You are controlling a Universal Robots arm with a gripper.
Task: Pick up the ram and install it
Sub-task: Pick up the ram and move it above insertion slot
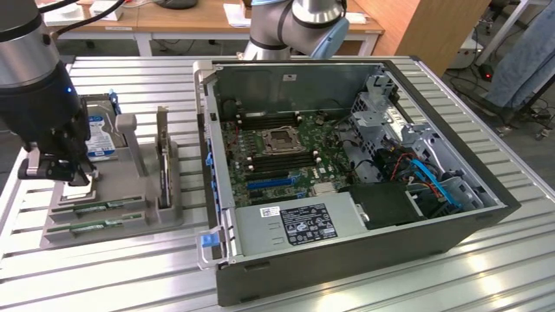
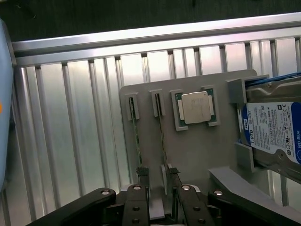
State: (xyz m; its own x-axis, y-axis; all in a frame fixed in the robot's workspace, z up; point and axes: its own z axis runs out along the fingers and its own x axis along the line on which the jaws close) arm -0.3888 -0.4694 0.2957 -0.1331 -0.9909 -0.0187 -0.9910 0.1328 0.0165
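My end effector (image 2: 158, 173) is released, jaws spread over the slim green ram stick (image 2: 162, 136), which stands on edge in a grey plastic holder tray (image 2: 197, 155). Second green stick (image 2: 135, 136) just beside it. Square silver processor chip (image 2: 195, 107) and blue-white-labelled silver hard drive (image 2: 273, 132) near. Open black computer case (image 1: 347, 162) well apart on ribbed metal desk (image 2: 70, 117).
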